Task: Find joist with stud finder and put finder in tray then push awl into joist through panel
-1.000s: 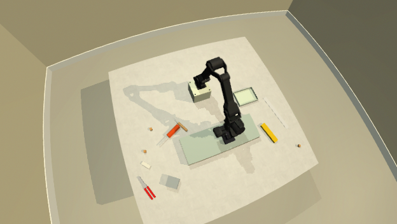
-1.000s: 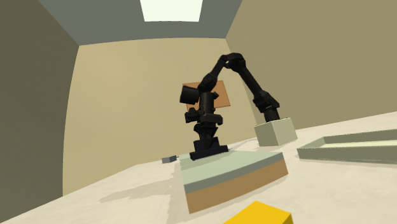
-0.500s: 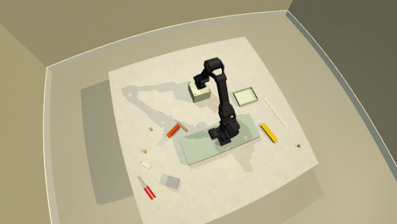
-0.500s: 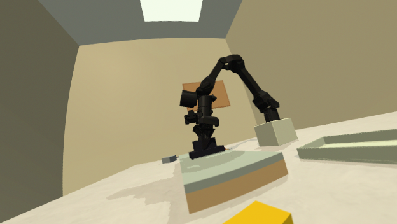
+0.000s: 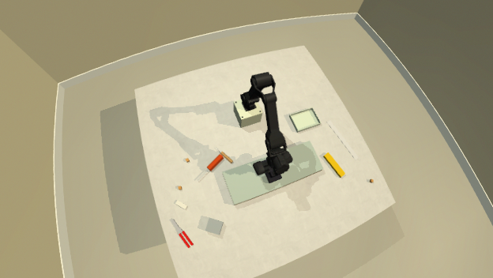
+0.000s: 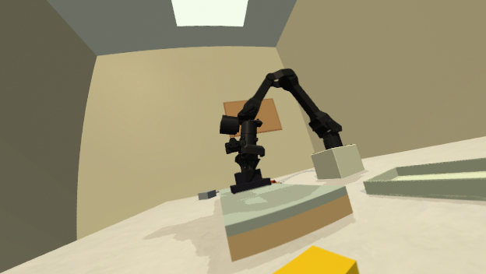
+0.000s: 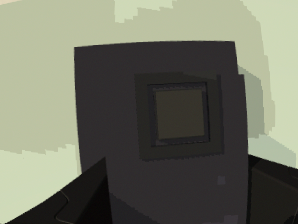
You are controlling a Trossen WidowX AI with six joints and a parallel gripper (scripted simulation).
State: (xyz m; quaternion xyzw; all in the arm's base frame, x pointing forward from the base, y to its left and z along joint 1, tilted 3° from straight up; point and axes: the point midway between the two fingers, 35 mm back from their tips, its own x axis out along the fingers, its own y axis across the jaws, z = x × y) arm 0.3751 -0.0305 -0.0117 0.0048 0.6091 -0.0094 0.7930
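My gripper (image 5: 273, 172) (image 6: 248, 177) (image 7: 166, 163) is shut on the dark stud finder (image 5: 273, 178) (image 6: 251, 186) (image 7: 107, 100), its broad body level and its square screen dull in the wrist view. It is low over the middle of the pale green floor panel (image 5: 249, 187) (image 6: 272, 204) (image 7: 30, 30); whether it touches is unclear. No joist or hole shows. The tray (image 5: 305, 120) (image 6: 428, 188), shallow and empty, stands behind the panel. A thin-shafted tool with an orange-brown handle, probably the awl (image 5: 227, 157), lies left of the panel.
A red-handled tool (image 5: 215, 162) lies beside the likely awl. A yellow bar (image 5: 334, 164) (image 6: 317, 261) lies right of the panel, with a pale strip (image 5: 342, 140) beyond it. Red-handled pliers (image 5: 187, 238), a grey block (image 5: 213, 226) (image 6: 206, 194) and a white block (image 5: 181, 204) lie front left.
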